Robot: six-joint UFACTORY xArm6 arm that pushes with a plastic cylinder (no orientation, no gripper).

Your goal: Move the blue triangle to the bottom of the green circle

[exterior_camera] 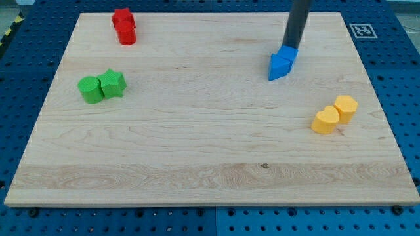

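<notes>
The blue triangle (pixel 279 67) lies on the wooden board at the view's upper right, with a second blue block (pixel 289 55) touching it just above and to the right. My tip (pixel 291 46) comes down from the view's top and stands at the upper right edge of that blue pair, touching or nearly touching it. The green circle (pixel 90 90) sits at the view's left, with a green star-shaped block (pixel 113 84) touching its right side. The blue triangle is far to the right of the green circle.
Two red blocks (pixel 124 27) sit together at the view's top left. A yellow heart (pixel 325 121) and a yellow hexagon (pixel 345 107) sit together at the view's right. The wooden board (pixel 210 157) lies on a blue perforated table.
</notes>
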